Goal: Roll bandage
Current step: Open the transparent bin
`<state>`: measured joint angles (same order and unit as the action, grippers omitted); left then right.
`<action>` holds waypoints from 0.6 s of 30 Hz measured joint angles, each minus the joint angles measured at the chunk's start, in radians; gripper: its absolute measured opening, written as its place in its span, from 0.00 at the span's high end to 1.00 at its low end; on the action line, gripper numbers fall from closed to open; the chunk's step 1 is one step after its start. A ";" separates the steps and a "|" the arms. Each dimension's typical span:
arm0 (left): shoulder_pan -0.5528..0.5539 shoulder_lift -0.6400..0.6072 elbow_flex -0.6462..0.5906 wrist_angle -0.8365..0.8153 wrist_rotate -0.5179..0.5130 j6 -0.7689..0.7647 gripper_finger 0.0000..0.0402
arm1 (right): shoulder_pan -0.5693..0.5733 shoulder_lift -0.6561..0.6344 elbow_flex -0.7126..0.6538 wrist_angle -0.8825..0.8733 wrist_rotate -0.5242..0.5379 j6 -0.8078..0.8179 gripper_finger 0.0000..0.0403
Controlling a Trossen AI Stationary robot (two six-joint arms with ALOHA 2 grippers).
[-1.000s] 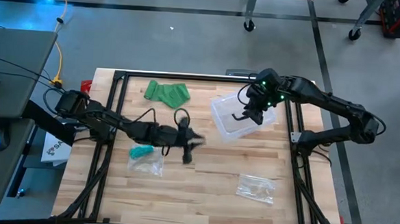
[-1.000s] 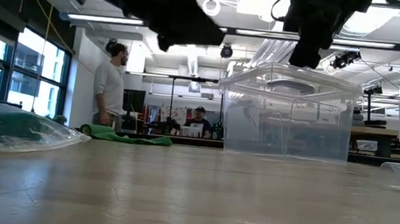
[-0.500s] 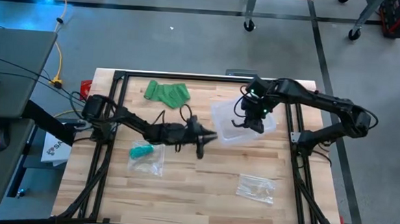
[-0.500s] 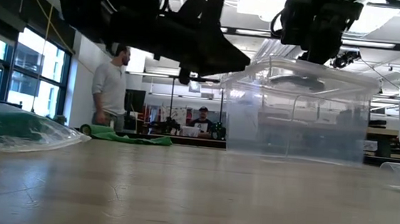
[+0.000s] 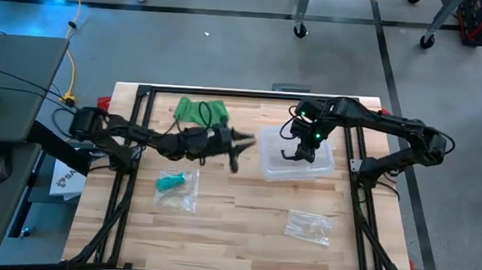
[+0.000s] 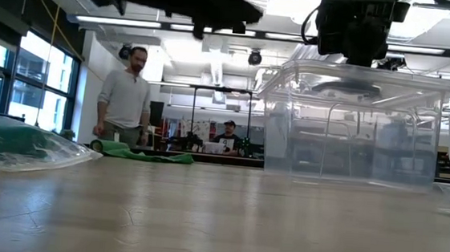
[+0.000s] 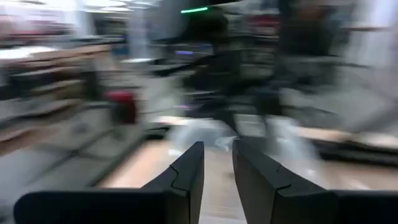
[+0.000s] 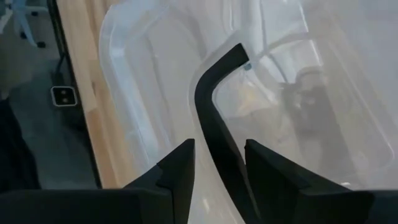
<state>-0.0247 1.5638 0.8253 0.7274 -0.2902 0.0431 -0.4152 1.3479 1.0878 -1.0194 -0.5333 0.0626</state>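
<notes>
One crumpled green bandage (image 5: 201, 111), lying unrolled

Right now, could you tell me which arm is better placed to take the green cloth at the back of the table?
Left. Its fingers hang just beside the green cloth, with nothing visible between them, while the right fingers are over the clear bin, farther off.

On the worktop (image 5: 245, 210) a clear box (image 5: 296, 154) stands right of centre, a cloth (image 5: 201, 111) lies near the back edge, left of centre, one bagged item (image 5: 176, 189) lies near the left side, and another bag (image 5: 309, 226) lies nearer the front right.
</notes>
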 joint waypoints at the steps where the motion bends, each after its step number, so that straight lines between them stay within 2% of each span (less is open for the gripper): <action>1: -0.009 -0.017 0.000 -0.033 0.067 -0.011 0.81 | -0.003 0.000 0.000 0.001 0.006 -0.009 0.67; 3: -0.033 -0.024 0.000 -0.098 0.177 -0.061 0.81 | -0.004 0.000 0.000 0.016 0.028 -0.019 0.67; 6: -0.079 0.039 0.000 -0.084 0.229 -0.119 0.83 | -0.003 0.000 0.000 0.052 0.070 -0.019 0.67; 8: -0.104 0.118 0.000 -0.009 0.197 -0.135 0.85 | -0.003 0.005 0.000 0.062 0.070 -0.018 0.67; 12: -0.107 0.278 0.038 0.110 0.033 -0.166 0.89 | -0.003 0.028 0.002 0.059 0.056 -0.018 0.67; 14: -0.091 0.331 0.084 0.117 0.011 -0.171 0.90 | -0.003 0.041 0.004 0.037 0.053 -0.018 0.67; 18: -0.052 0.372 0.146 0.068 0.038 -0.166 0.91 | -0.010 0.058 0.005 0.006 0.041 -0.026 0.67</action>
<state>-0.0765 1.9354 0.9713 0.7956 -0.2523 -0.1228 -0.4250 1.4061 1.0927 -1.0139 -0.4923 0.0370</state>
